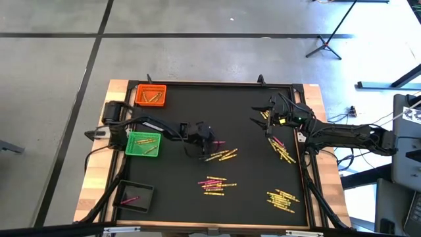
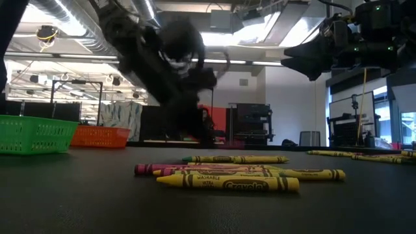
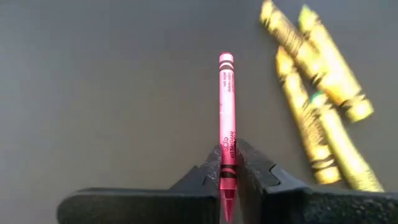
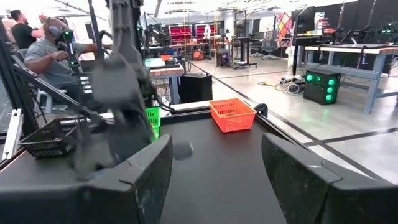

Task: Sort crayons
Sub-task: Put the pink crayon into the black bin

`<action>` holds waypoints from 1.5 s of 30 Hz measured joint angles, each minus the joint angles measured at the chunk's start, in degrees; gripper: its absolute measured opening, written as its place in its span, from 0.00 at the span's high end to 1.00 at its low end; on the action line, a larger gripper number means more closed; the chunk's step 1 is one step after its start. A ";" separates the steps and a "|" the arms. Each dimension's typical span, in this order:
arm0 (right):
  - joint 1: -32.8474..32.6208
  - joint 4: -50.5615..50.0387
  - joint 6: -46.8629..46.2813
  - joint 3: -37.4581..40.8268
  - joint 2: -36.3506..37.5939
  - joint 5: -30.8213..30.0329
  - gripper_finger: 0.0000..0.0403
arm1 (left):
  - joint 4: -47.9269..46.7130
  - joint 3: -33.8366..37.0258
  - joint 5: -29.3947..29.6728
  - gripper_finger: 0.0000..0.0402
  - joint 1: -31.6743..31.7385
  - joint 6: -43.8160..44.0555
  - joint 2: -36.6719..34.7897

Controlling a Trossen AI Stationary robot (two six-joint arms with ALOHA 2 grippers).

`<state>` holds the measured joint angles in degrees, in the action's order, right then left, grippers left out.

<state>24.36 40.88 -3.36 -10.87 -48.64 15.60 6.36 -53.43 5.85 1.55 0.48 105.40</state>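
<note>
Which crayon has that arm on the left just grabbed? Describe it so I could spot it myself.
Start at the green tray on the black mat's left side and look right to the left gripper near mid-table. Its fingers are shut on one pink crayon. It lies alone; the neighbouring cluster just beside it is nearly all yellow.

Bare mat [image 1: 191,112] lies open across the far middle of the table. The green tray [image 1: 143,144], orange tray [image 1: 150,95] and black tray [image 1: 135,195] line the left edge. Crayon clusters [image 1: 217,185] dot the near right, probably with passable gaps between them.
</note>
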 joint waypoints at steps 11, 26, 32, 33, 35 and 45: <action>0.00 -0.05 -2.23 0.00 0.00 -2.69 0.39 | -13.01 -0.13 -3.45 0.98 -7.46 1.02 -19.14; 0.00 -1.65 -3.48 0.02 0.00 -3.44 0.39 | -50.09 -0.13 -20.62 0.98 -25.66 42.12 -33.89; 0.00 -1.56 -4.35 0.02 0.00 -3.44 0.39 | -57.03 -0.13 -26.34 0.98 -35.69 63.35 -33.92; 0.00 -1.51 -4.35 0.02 0.00 -3.44 0.39 | -57.87 -0.13 -26.39 0.98 -37.42 66.07 -33.92; 0.00 -1.41 -4.35 0.02 0.00 -3.44 0.39 | -59.78 -0.13 -26.34 0.98 -40.51 71.11 -33.92; 0.00 0.02 -3.93 0.02 0.00 -3.47 0.39 | -61.50 -0.13 -21.02 0.98 -49.48 80.40 -32.00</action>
<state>24.36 40.91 -7.29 -10.85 -48.64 12.14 -55.14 -53.56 -15.17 -47.94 80.88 73.40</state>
